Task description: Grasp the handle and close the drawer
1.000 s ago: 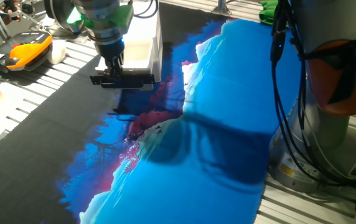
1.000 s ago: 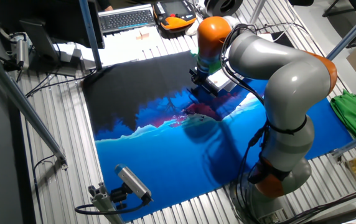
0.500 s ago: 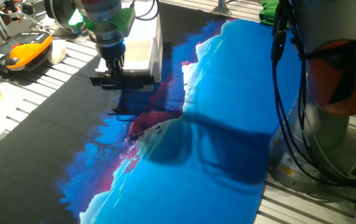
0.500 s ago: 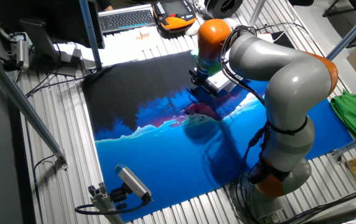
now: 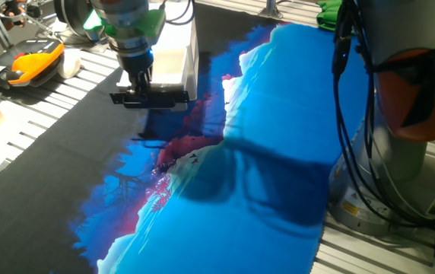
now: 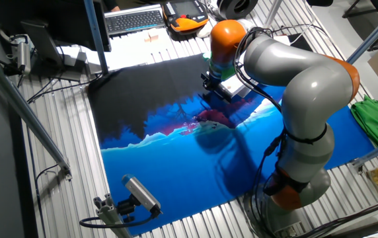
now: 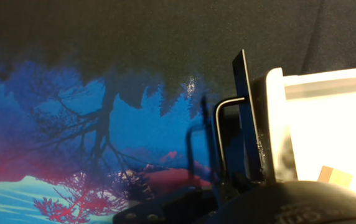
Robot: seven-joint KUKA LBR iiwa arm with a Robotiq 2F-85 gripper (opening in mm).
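The drawer (image 5: 169, 65) is a white tray pulled out of a small white cabinet (image 5: 182, 29) at the far edge of the cloth. Its black front carries the handle (image 5: 150, 97), a black horizontal bar. My gripper (image 5: 138, 85) comes down from above and is shut on the handle near its left half. In the hand view the thin handle (image 7: 219, 140) runs down between my dark fingers (image 7: 165, 208), with the black front panel (image 7: 244, 112) and the white drawer (image 7: 327, 130) to its right. In the other fixed view my gripper (image 6: 210, 80) stands at the drawer (image 6: 232, 86).
A blue, red and black printed cloth (image 5: 278, 152) covers the table. An orange-black device (image 5: 31, 59) lies at the left on the slatted table. The arm's base (image 5: 408, 114) and cables stand at the right. A keyboard (image 6: 133, 21) and a camera mount (image 6: 139, 192) sit at the table edges.
My gripper and the drawer's black front have not moved. Nothing else has moved.
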